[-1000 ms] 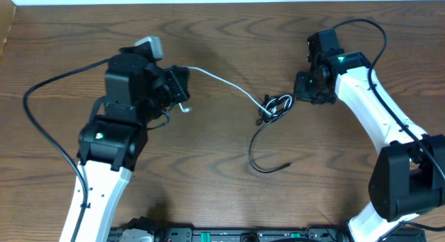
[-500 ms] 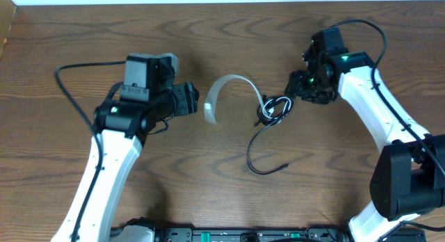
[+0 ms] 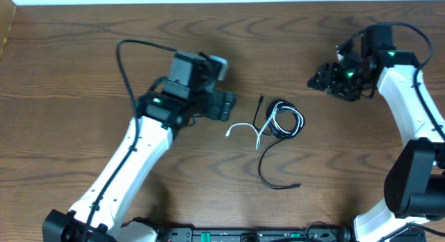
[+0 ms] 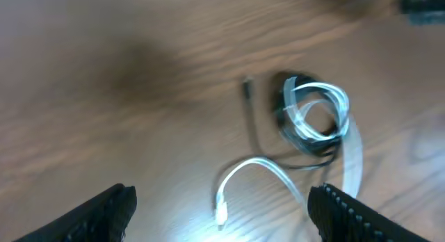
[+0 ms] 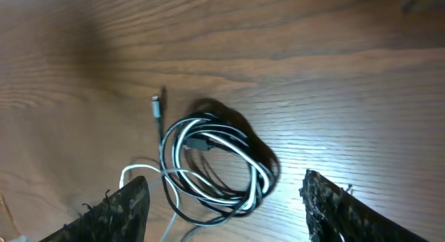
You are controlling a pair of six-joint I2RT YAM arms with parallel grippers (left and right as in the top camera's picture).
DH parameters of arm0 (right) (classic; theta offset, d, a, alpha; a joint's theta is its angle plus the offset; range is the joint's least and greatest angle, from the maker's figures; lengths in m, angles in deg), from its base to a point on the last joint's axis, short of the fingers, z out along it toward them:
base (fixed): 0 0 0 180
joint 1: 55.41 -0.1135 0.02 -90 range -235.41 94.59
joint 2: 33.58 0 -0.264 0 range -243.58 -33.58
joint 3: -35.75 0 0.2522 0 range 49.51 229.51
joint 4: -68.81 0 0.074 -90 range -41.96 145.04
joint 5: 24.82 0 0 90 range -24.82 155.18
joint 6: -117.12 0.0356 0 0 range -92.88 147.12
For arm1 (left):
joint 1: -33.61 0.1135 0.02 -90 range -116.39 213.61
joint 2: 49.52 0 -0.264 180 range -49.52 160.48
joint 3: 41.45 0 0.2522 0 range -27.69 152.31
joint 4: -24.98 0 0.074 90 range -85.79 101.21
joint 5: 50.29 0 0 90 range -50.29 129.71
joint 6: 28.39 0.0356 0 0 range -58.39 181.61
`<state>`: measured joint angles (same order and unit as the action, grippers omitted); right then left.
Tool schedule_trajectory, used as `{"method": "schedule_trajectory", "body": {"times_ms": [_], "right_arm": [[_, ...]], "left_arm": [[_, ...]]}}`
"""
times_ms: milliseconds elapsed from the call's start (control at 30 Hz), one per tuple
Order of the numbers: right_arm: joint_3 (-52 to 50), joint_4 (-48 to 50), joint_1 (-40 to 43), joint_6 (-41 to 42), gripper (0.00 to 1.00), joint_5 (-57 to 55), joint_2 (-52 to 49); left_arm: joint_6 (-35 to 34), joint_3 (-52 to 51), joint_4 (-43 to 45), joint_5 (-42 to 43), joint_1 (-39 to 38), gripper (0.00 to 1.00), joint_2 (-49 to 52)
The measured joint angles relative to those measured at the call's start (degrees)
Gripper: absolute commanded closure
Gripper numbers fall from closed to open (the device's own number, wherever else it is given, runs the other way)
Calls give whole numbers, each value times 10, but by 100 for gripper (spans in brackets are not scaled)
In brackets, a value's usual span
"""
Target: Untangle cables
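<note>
A coil of black and white cables lies flat on the wooden table. A white cable end curls out to its left, and a black tail loops toward the front. My left gripper stands open just left of the white end and touches nothing. In the left wrist view the white plug lies on the wood between the spread fingers, with the coil beyond. My right gripper hangs open up and to the right of the coil, apart from it.
A short black plug end sticks up from the coil toward the back. The table's far edge runs along the top, and an equipment rail lines the front. Each arm's own black lead arcs above it.
Both grippers have opened and let go. The white cable, stretched taut before, now lies slack. My left arm swung right toward the coil; my right arm drew back up and to the right.
</note>
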<state>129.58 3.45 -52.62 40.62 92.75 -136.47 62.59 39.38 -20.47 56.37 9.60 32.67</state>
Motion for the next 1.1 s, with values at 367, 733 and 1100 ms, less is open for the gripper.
{"method": "schedule_trajectory", "body": {"times_ms": [367, 733, 1100], "right_arm": [[0, -14, 35, -12, 34, 12, 0], [0, -22, 35, -20, 35, 12, 0], [0, -33, 35, -20, 36, 2, 0]], "left_arm": [[6, 0, 168, 10, -148, 16, 65], [-9, 0, 243, 4, -243, 24, 170], [-59, 0, 325, -47, -253, 32, 294]]}}
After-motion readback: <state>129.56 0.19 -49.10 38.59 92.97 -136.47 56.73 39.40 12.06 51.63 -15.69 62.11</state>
